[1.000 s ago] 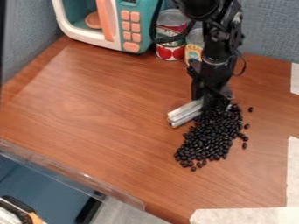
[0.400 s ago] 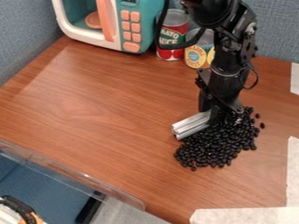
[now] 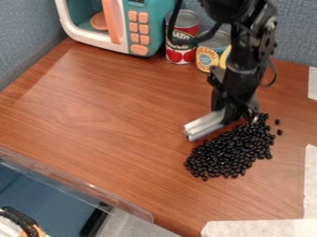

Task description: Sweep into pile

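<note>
In the camera view, the arm comes in over the table's far edge, and its black gripper (image 3: pixel 237 114) hangs down over the right half of the table (image 3: pixel 111 125). It is closed on a silver bar (image 3: pixel 205 126), which sticks out low to its left; exactly how wide the grip stands cannot be told. The black beans (image 3: pixel 226 155) lie in a dense heap below the gripper, on the right half of the table. The heap runs slantwise, its upper end near the gripper and its lower end toward the table's near edge. Two loose beans (image 3: pixel 278 132) lie just beside its upper right end.

At the far edge stand a red-labelled can (image 3: pixel 182 38) and, just right of it, a second can (image 3: pixel 207 59) with blue and yellow on its label. A teal and white toy microwave (image 3: pixel 149 28) stands left of them, near the far left corner. Pale strips (image 3: pixel 260 227) lie at the right and lower right of the table. A clear ledge (image 3: pixel 74 182) runs along the lower left edge.
</note>
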`<state>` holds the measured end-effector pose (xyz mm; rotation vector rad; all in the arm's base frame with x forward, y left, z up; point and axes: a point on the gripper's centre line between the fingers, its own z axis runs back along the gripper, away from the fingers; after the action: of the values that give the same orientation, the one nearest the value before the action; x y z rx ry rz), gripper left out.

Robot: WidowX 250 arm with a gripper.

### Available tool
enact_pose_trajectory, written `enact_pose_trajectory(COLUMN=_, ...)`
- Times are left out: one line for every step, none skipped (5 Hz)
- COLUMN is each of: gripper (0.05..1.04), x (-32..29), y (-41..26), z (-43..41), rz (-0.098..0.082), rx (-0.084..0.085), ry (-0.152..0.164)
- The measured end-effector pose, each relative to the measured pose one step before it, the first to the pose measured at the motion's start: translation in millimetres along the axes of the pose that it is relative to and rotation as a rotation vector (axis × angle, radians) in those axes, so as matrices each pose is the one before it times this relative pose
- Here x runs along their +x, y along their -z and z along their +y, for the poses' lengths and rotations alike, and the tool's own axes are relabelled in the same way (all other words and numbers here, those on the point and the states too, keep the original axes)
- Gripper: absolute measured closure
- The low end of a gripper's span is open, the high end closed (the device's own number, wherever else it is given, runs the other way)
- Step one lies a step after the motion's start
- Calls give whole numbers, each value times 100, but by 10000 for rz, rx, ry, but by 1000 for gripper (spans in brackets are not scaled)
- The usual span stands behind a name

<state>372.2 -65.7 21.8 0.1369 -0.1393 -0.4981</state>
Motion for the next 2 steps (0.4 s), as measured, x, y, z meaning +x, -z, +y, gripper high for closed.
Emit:
enact_pose_trajectory(gripper=733, x=-625, y=-176, z=2475, rz=87, rx=-105, ry=-721)
enact_pose_trajectory(gripper=733, x=-1000, y=-2170, z=2462, rz=-329, rx=-76, ry=-980)
